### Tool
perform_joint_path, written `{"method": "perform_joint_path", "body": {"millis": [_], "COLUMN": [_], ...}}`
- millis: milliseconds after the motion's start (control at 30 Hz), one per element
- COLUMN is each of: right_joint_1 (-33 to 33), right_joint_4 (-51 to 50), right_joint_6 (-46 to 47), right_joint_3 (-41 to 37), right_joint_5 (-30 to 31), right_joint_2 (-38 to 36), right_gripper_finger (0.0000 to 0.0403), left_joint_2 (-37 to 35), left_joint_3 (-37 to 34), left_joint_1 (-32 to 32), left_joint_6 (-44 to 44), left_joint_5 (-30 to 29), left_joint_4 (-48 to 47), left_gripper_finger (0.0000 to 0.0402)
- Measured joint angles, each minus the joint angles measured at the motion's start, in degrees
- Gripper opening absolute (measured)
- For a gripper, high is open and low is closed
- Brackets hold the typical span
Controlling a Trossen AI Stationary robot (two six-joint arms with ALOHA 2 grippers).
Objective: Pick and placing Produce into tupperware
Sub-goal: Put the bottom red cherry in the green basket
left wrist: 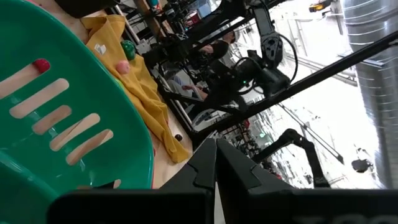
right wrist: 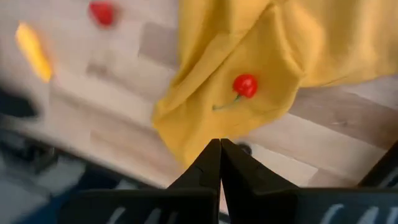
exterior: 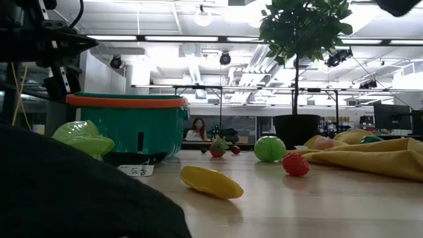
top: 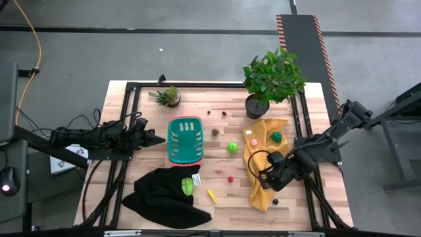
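The teal basket [top: 185, 139] sits in the middle of the desk [top: 223, 99], a bit to the left in the high view. I see no toy food inside it, so the job looks like it has hardly begun.

The little toys lie spread out to the right of the basket and below it, maybe so each one can be picked up alone. A green ball-shaped toy [top: 232, 147] and a small red one [top: 231, 178] lie on the bare wood. A yellow toy [top: 212, 195] lies lower down. A yellow-green toy [top: 188, 185] rests on the black cloth [top: 164, 194] at the lower left. A green toy [top: 277, 137] and a pink one [top: 253, 141] rest on the yellow cloth [top: 260, 168] at the right. A red cherry [right wrist: 244, 85] with a thin stem also lies on that cloth.

The right claw [right wrist: 220, 144] hangs over the lower part of the yellow cloth, near the cherry. Its two fingers are pressed together and hold nothing. I think it may go for the cherry next, and it must open first.

The left claw [left wrist: 216, 146] waits just left of the basket. Its fingers are pressed together too, with nothing in them.
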Motion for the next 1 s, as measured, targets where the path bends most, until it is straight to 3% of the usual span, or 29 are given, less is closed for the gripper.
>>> {"method": "perform_joint_path", "body": {"millis": [167, 300, 600, 1000], "right_joint_1": [2.22, 4.72, 5.38, 4.99], "right_joint_4": [-0.31, -0.46, -0.57, 2.93], "right_joint_6": [11.79, 18.33, 19.79, 18.23], "right_joint_3": [0.00, 0.00, 0.00, 0.00], "right_joint_5": [4.43, 4.57, 2.66, 5.05], "right_joint_2": [2.82, 5.01, 9.16, 11.62], "right_gripper_finger": [0.0006, 0.0033, 0.0102, 0.0108], "left_joint_2": [0.02, 0.02, 0.02, 0.02], "left_joint_3": [-0.01, 0.00, -0.01, 0.01], "left_joint_1": [0.00, -0.01, 0.00, 0.01], "left_joint_6": [-0.34, -0.34, -0.36, -0.54], "left_joint_5": [0.00, 0.00, 0.00, 0.01], "left_joint_4": [0.02, 0.02, 0.02, 0.02], "left_gripper_finger": [0.0001, 0.0001, 0.0001, 0.0001]}}
